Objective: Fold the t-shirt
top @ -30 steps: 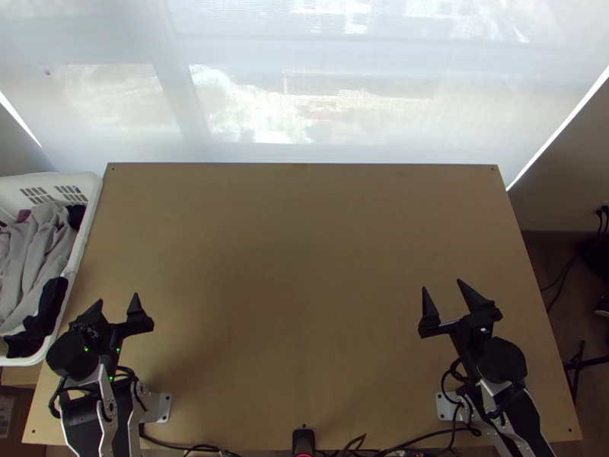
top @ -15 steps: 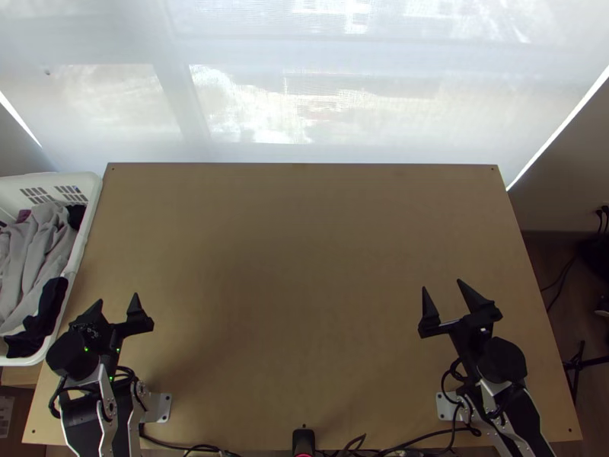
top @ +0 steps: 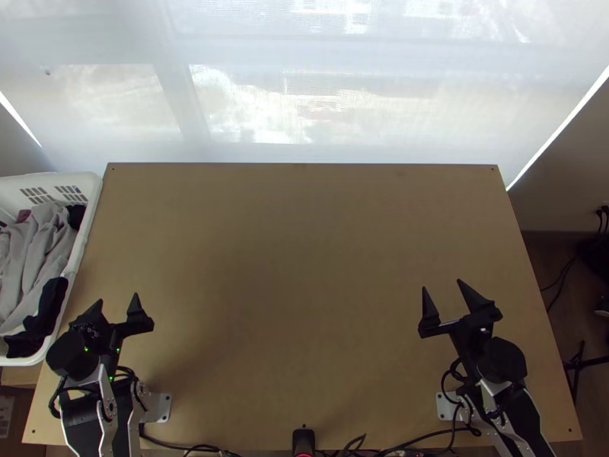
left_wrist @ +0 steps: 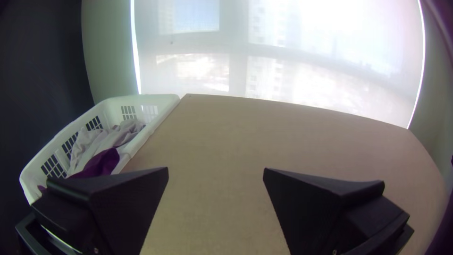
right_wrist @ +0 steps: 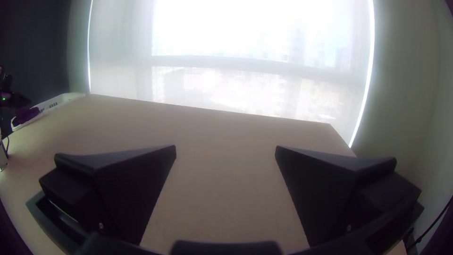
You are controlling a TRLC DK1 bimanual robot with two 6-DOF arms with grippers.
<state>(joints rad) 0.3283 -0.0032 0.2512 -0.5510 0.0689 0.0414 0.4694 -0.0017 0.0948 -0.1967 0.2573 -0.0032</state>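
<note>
In the top view my left gripper (top: 119, 300) is over the table's near left part, close to the basket, with its fingers apart and nothing between them. My right gripper (top: 445, 286) stands open over the near right part of the table. In the left wrist view, the left gripper (left_wrist: 215, 171) has bare wood between its fingers; so has the right gripper (right_wrist: 225, 148) in the right wrist view. Grey cloth (top: 47, 244) lies bunched in the basket beside darker pieces; whether a t-shirt is among them I cannot tell.
The white laundry basket (top: 90, 209) stands against the left edge of the wooden table (top: 297, 266). Cables (top: 426, 436) run along the near edge, around a small black device (top: 303, 440). A pale blind (top: 304, 114) hangs behind the far edge.
</note>
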